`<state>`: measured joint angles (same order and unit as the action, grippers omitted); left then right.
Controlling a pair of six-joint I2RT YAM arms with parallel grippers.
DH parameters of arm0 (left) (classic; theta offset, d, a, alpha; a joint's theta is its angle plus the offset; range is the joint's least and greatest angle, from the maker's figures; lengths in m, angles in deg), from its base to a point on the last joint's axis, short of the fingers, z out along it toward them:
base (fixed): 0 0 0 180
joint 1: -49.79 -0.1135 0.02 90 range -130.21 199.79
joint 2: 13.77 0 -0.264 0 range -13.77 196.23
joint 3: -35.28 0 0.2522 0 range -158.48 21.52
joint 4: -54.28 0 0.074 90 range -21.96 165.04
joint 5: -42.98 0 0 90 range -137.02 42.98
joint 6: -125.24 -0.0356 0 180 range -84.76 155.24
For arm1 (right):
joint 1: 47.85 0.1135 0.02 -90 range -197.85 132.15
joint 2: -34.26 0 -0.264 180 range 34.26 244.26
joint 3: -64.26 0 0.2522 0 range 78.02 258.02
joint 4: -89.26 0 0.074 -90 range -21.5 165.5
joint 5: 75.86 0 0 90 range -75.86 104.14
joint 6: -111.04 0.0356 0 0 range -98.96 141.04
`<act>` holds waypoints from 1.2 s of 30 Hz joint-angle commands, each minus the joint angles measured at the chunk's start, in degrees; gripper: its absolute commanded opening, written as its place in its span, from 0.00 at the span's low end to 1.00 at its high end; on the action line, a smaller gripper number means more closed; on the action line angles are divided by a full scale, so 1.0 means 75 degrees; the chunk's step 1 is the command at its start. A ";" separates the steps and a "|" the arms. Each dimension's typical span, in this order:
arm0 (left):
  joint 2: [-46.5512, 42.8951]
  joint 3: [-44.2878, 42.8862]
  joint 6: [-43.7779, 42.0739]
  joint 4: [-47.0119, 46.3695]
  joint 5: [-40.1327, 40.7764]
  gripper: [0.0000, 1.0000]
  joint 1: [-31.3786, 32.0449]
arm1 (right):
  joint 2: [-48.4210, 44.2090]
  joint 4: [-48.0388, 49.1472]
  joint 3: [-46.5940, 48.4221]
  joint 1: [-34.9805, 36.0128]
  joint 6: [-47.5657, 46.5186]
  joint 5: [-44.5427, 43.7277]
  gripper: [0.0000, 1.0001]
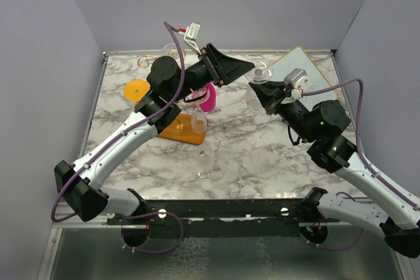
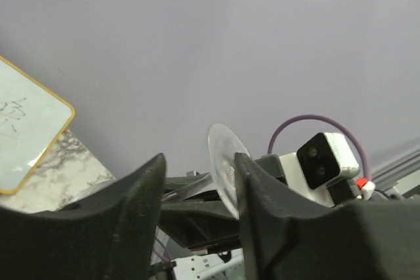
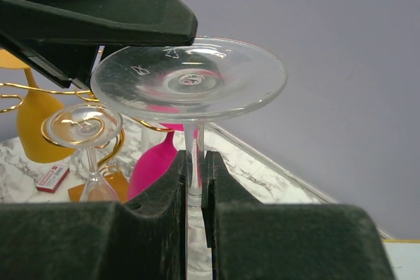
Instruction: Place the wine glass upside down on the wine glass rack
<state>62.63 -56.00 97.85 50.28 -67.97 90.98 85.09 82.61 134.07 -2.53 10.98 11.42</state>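
Note:
My right gripper (image 1: pixel 261 91) is shut on the stem of a clear wine glass (image 1: pixel 260 73), held upside down with its foot up. In the right wrist view the stem (image 3: pixel 195 152) sits between the closed pads and the round foot (image 3: pixel 189 80) spreads above them. My left gripper (image 1: pixel 244 67) is open at the foot, with its jaws on either side of it. In the left wrist view the foot (image 2: pixel 224 167) stands against the right finger (image 2: pixel 275 214). The gold wire wine glass rack (image 1: pixel 191 100) stands on its wooden base (image 1: pixel 178 130) to the left and holds another clear glass (image 3: pixel 82 124).
A pink glass (image 1: pixel 209 100) and an orange glass (image 1: pixel 136 90) hang upside down on the rack. A gold-edged white board (image 1: pixel 303 69) lies at the back right. A small red-and-white box (image 3: pixel 51 176) lies by the base. A faint clear glass (image 1: pixel 205 155) lies mid-table. Grey walls enclose the table.

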 commanded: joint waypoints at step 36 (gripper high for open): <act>0.0918 -0.1968 0.1384 -0.0331 -0.1058 0.00 -0.0894 | -0.0445 -0.0104 -0.0183 -0.0010 0.0580 0.0219 0.53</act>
<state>68.30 -66.60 107.49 52.53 -75.27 85.10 83.47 82.78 132.91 -2.68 14.28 13.45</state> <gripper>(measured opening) 0.022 0.524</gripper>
